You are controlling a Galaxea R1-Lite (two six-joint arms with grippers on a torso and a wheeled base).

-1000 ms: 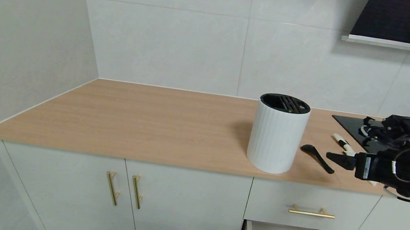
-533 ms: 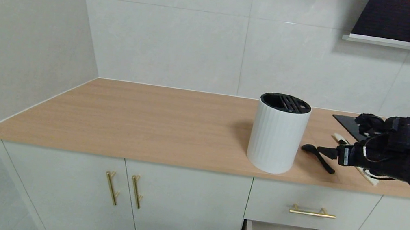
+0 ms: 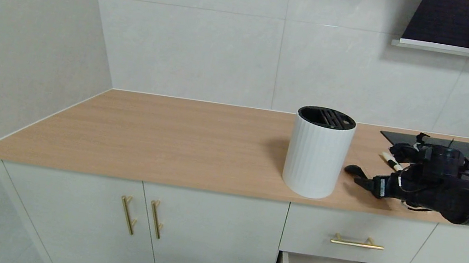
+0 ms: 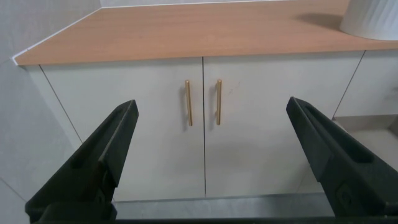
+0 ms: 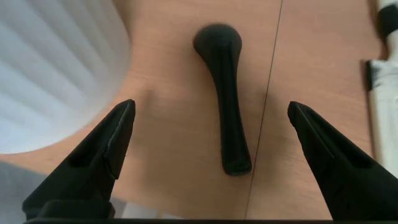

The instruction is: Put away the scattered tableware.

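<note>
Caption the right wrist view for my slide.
Open right end effector above a black utensil beside the white holder.

The right claw (image 5: 210, 111) hangs over the wooden bench (image 5: 311, 68), its 2 black fingers (image 5: 99, 155) spread wide. Between them, untouched, 1 black spoon (image 5: 227, 124) lies flat on the bench, rounded head away from the camera. A white ribbed holder (image 5: 56, 68) stands near the spoon. A white-and-black utensil (image 5: 384, 93) lies on the spoon's other side, past a thin seam (image 5: 268, 93).
</note>
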